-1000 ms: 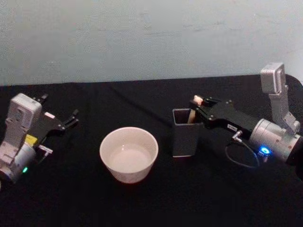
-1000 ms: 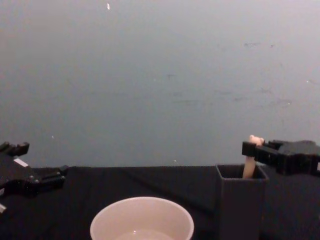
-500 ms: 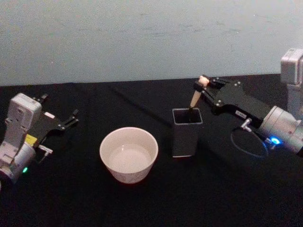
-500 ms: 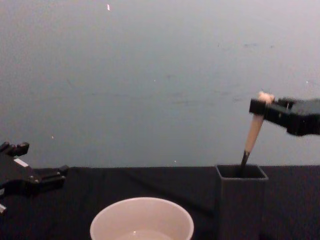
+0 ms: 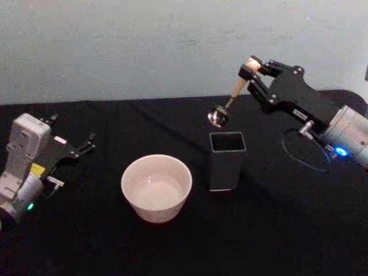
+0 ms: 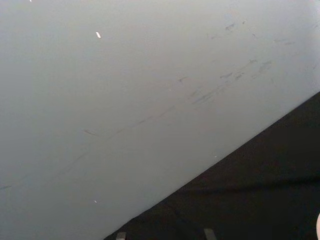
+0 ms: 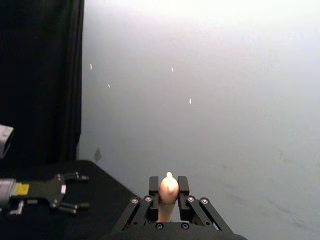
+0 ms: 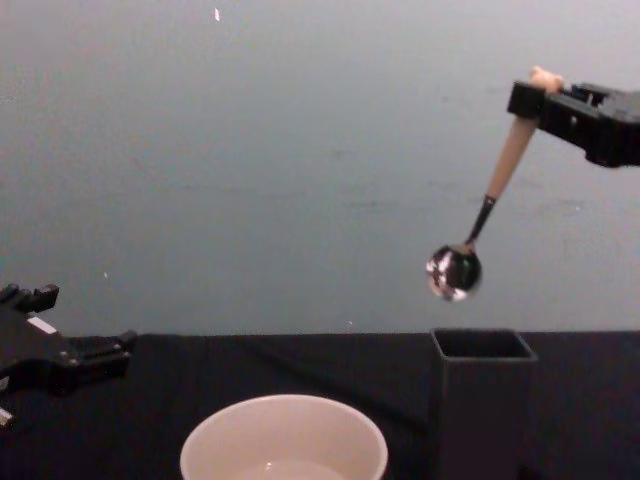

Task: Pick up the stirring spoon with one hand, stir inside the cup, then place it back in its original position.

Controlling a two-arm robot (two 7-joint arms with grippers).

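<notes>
My right gripper [image 5: 248, 67] is shut on the top of the stirring spoon [image 5: 229, 101], which hangs tilted in the air with its shiny round bowl just above the dark grey square holder [image 5: 226, 160]. From the chest the stirring spoon [image 8: 487, 206] is clear of the holder [image 8: 480, 392], held by the right gripper [image 8: 535, 95]. In the right wrist view the spoon's beige handle end [image 7: 168, 192] sits between the shut fingers [image 7: 153, 190]. The cream-white cup [image 5: 156, 186] stands left of the holder, with some liquid in it. The left gripper [image 5: 86, 142] rests open at the far left.
A black cloth [image 5: 270, 236] covers the table and a pale wall rises behind it. The holder stands close to the cup's right side. The parked left gripper [image 7: 70, 191] also appears far off in the right wrist view.
The right gripper has risen with the spoon, drawing it fully out of the holder; the metal bowl now hangs free above the holder's rim. The left arm has not moved.
</notes>
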